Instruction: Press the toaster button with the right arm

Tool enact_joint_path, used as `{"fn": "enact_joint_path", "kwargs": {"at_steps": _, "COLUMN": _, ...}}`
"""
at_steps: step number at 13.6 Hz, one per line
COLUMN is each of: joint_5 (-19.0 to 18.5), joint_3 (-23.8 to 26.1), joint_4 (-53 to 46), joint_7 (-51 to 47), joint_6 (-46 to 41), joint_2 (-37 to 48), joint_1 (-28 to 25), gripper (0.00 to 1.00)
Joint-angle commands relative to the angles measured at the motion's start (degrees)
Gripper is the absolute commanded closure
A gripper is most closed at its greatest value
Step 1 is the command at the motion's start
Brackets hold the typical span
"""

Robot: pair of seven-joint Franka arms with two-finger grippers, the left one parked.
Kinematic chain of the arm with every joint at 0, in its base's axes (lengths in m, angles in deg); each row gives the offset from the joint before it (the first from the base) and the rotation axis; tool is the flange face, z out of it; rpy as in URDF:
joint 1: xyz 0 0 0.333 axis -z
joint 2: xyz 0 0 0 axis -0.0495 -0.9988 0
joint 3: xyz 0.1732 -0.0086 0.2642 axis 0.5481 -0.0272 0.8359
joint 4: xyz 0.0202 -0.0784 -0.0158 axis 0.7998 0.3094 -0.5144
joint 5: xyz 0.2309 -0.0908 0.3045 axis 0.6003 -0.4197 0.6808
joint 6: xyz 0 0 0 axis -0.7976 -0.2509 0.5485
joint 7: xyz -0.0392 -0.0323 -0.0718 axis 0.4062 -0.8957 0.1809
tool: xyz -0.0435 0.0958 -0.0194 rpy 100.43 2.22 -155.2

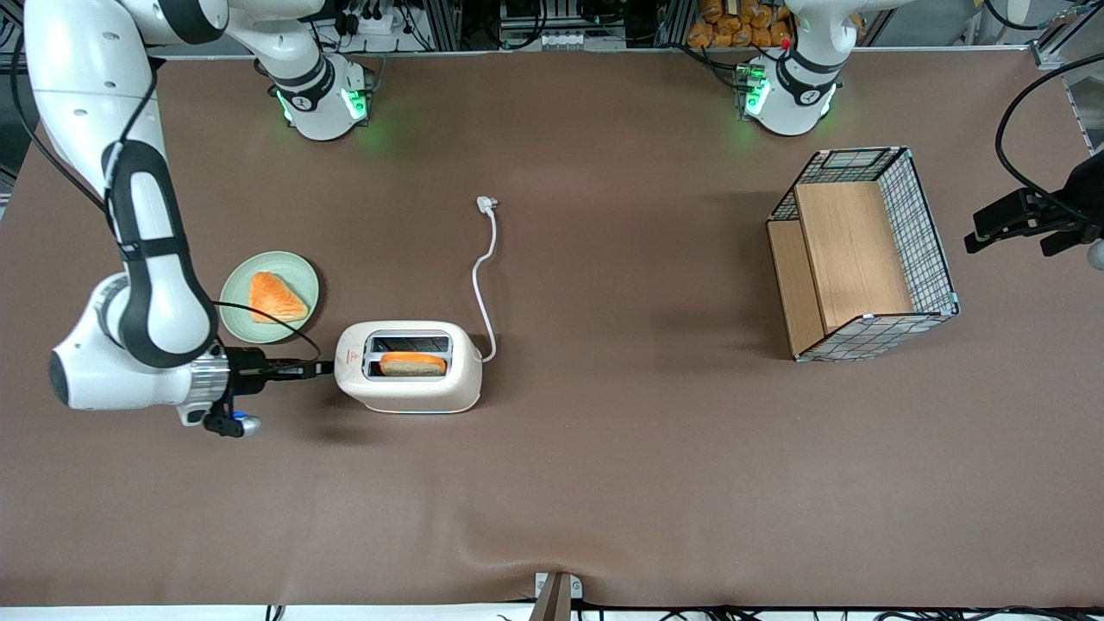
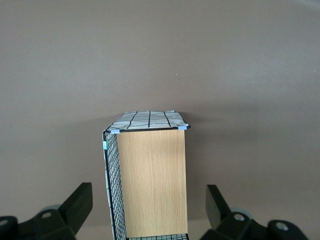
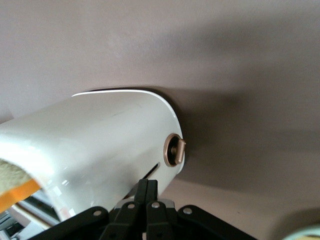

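- Toaster (image 1: 410,379) stood on the brown tabletop (image 1: 604,483), its end wall directly ahead of the hand (image 1: 321,369), with a slice of toast (image 1: 413,364) sitting in its slot.
- Right arm (image 1: 147,285) held the hand tilted downward, fingertips at the toaster's end wall.
- In the right wrist view the hand's (image 3: 146,192) two fingers were pressed together, their tips against the toaster (image 3: 100,150) at a dark slit.
- Toaster button could not be picked out with certainty; a round copper-rimmed knob (image 3: 174,150) sat just beside the fingertips.
- A green plate (image 1: 293,267) carrying another slice (image 1: 274,298) lay near the hand, farther from the front camera.
- A white cord (image 1: 485,276) trailed from the toaster's other end.
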Motion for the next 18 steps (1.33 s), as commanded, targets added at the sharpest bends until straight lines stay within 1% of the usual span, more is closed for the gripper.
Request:
{"fn": "enact_joint_path", "kwargs": {"at_steps": 1, "joint_5": -4.99, "joint_3": -0.69, "joint_4": 0.54, "joint_7": -1.32, "joint_6": -2.20, "joint_2": 4.62, "joint_1": -0.30, "gripper": 0.66}}
{"fn": "enact_joint_path", "kwargs": {"at_steps": 2, "joint_5": -6.83, "joint_3": -0.87, "joint_4": 0.45, "joint_7": -1.94, "joint_6": -2.20, "joint_2": 5.85, "joint_1": -0.30, "gripper": 0.01}}
{"fn": "enact_joint_path", "kwargs": {"at_steps": 3, "joint_5": -8.24, "joint_3": -1.13, "joint_4": 0.36, "joint_7": -1.94, "joint_6": -2.38, "joint_2": 6.82, "joint_1": -0.30, "gripper": 0.00}}
{"fn": "enact_joint_path", "kwargs": {"at_steps": 4, "joint_5": -10.61, "joint_3": -1.13, "joint_4": 0.36, "joint_7": -1.94, "joint_6": -2.38, "joint_2": 8.14, "joint_1": -0.30, "gripper": 0.00}}
{"fn": "enact_joint_path", "kwargs": {"at_steps": 7, "joint_5": -18.52, "joint_3": -1.04, "joint_4": 1.50, "joint_7": -1.51, "joint_6": -2.38, "joint_2": 13.23, "joint_1": -0.39, "gripper": 0.00}}
{"fn": "enact_joint_path", "kwargs": {"at_steps": 9, "joint_5": -24.14, "joint_3": -1.04, "joint_4": 3.86, "joint_7": -1.42, "joint_6": -2.12, "joint_2": 17.09, "joint_1": -0.65, "gripper": 0.00}}
{"fn": "enact_joint_path", "kwargs": {"at_steps": 10, "joint_5": -26.25, "joint_3": -1.04, "joint_4": 5.62, "joint_7": -1.33, "joint_6": -1.77, "joint_2": 18.94, "joint_1": -0.65, "gripper": 0.00}}
{"fn": "enact_joint_path", "kwargs": {"at_steps": 14, "joint_5": -31.89, "joint_3": -1.04, "joint_4": 8.97, "joint_7": -1.42, "joint_6": -2.11, "joint_2": 26.15, "joint_1": -0.65, "gripper": 0.00}}
{"fn": "enact_joint_path", "kwargs": {"at_steps": 18, "joint_5": -36.29, "joint_3": -1.13, "joint_4": 13.28, "joint_7": -2.03, "joint_6": -2.90, "joint_2": 34.94, "joint_1": -0.21, "gripper": 0.00}}
